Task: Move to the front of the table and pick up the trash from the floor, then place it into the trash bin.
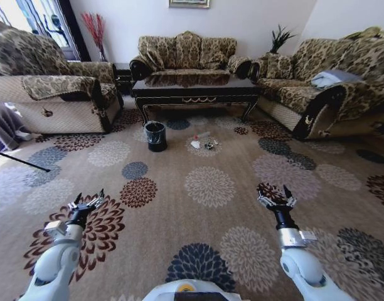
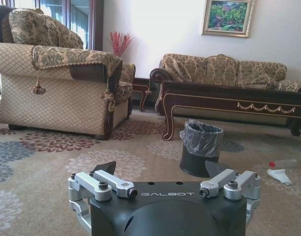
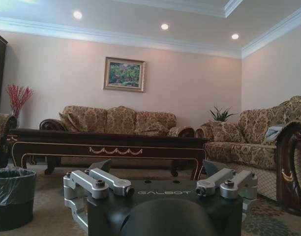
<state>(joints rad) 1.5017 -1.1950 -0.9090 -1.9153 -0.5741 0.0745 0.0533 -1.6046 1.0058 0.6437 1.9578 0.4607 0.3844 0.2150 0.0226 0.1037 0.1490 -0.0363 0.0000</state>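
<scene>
GALBOT printed on both wrist housings, left gripper (image 1: 86, 202) and right gripper (image 1: 277, 199) jaws released, low over open floor (image 1: 204, 219), trash (image 1: 203, 143) on floor beside trash bin (image 1: 156, 135), before table (image 1: 195, 91) front edge

The head view looks forward and down from well back, the coffee table (image 1: 195, 93) at twelve o'clock. Both wrist views sit low near the carpet (image 2: 37, 182), facing forward — they share the table and the trash bin (image 2: 200, 147), the right one tilted higher.
</scene>
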